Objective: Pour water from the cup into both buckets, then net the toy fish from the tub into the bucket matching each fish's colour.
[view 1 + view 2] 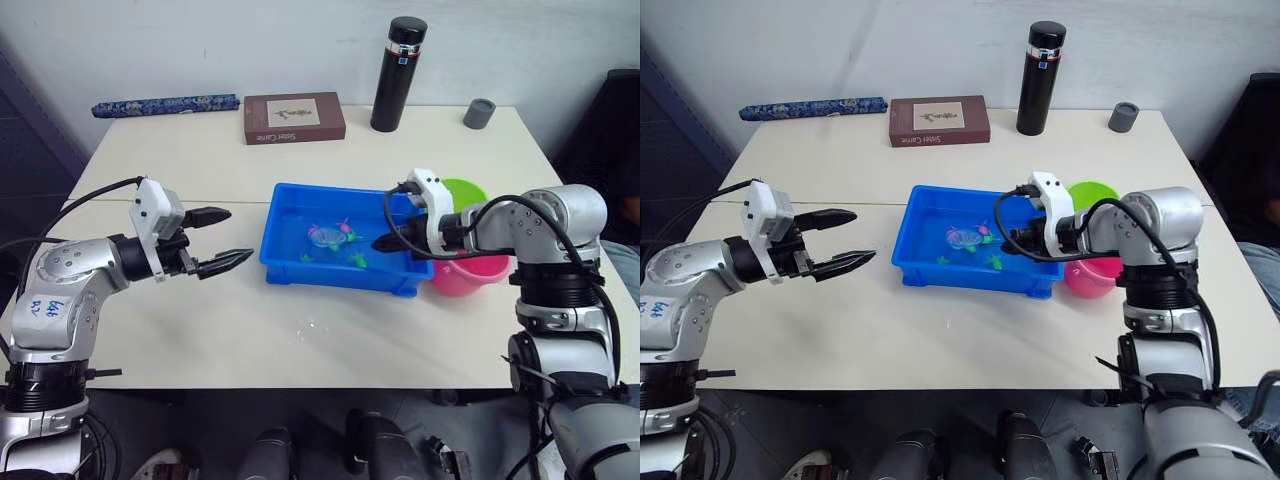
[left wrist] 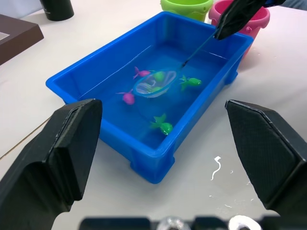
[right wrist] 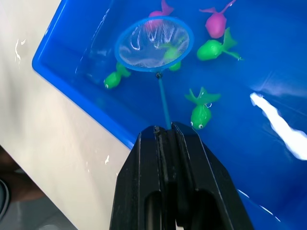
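The blue tub [image 1: 283, 215] sits mid-table and holds water with several toy fish, pink [image 3: 216, 22] and green [image 3: 201, 113]. The net [image 3: 154, 43] has its light blue hoop down in the tub, over a green fish [image 3: 169, 52]. My right gripper [image 3: 165, 130] is shut on the net's thin handle, above the tub's right end. The green bucket [image 1: 466, 190] and the pink bucket [image 1: 470, 275] stand just right of the tub, behind my right arm. My left gripper [image 1: 238, 235] hovers open and empty, left of the tub. The cup is in view.
Along the table's far edge stand a tall black flask [image 1: 398, 62], a small grey cup [image 1: 479, 113], a brown book [image 1: 294, 118] and a blue patterned roll [image 1: 165, 104]. Water drops [image 2: 217, 167] lie on the table by the tub.
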Available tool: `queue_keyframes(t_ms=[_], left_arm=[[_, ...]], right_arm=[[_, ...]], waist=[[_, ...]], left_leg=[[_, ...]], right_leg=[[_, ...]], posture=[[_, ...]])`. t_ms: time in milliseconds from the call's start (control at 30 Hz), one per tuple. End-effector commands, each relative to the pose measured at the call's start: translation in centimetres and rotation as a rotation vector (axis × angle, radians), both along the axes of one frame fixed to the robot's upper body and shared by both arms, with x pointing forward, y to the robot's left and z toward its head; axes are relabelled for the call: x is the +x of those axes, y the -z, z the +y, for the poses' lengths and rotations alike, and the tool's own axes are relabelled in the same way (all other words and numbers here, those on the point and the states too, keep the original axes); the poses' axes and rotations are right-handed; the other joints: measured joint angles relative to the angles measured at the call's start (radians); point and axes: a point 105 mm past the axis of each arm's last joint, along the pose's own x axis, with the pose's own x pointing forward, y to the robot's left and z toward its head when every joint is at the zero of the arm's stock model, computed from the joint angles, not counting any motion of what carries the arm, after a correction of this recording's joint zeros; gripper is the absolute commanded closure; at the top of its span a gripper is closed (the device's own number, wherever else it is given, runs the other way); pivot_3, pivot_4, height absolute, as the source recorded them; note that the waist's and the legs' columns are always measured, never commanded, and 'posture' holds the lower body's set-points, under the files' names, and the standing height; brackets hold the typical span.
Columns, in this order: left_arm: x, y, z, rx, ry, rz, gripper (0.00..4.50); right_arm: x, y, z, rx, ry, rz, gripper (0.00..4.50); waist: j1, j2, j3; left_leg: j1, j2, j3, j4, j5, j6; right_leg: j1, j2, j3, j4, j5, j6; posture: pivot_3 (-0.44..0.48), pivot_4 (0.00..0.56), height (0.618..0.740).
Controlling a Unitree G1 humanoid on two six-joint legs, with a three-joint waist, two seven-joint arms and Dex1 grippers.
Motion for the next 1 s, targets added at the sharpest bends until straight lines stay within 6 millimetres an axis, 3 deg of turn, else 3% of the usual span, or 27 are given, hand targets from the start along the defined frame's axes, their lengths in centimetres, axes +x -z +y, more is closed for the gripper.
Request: queue_keyframes(t_ms=[33,500,833,1000], left_arm=[[-0.6,-1.0,0.0,-0.005,0.001,-0.037,0.07],[-1.0,-1.1,0.2,-0.006,-0.015,-0.03,0.07],[-1.0,-1.2,0.4,-0.001,-0.016,-0.027,0.07],[-1.0,-1.3,0.3,0.002,-0.007,-0.028,0.07]], right_arm=[[0.6,-0.9,-0.3,0.011,0.044,-0.017,4.5],[1.4,0.4,-0.3,-0.003,0.113,0.054,4.5],[2.3,-0.8,-0.9,-0.012,0.173,-0.028,4.5],[1.5,-1.9,-1.4,-0.016,0.135,-0.105,4.5]], waist=[[0.0,0.0,0.0],[-0.007,0.0,0.0],[-0.022,0.0,0.0],[-0.022,0.0,0.0]], left_leg=[[0.0,0.0,0.0,0.0,0.0,0.0],[0.0,0.0,0.0,-0.001,0.0,0.0],[-0.001,0.0,0.0,-0.001,0.0,0.0],[-0.002,0.0,0.0,-0.002,0.0,0.0]], right_leg=[[0.0,0.0,0.0,0.0,0.0,0.0],[0.0,0.0,0.0,0.0,0.0,0.0],[0.0,0.0,0.0,-0.001,0.0,0.0],[-0.002,0.0,0.0,-0.001,0.0,0.0]], posture=[[0.0,0.15,0.74],[0.0,0.15,0.74],[0.0,0.15,0.74],[0.0,0.15,0.74]])
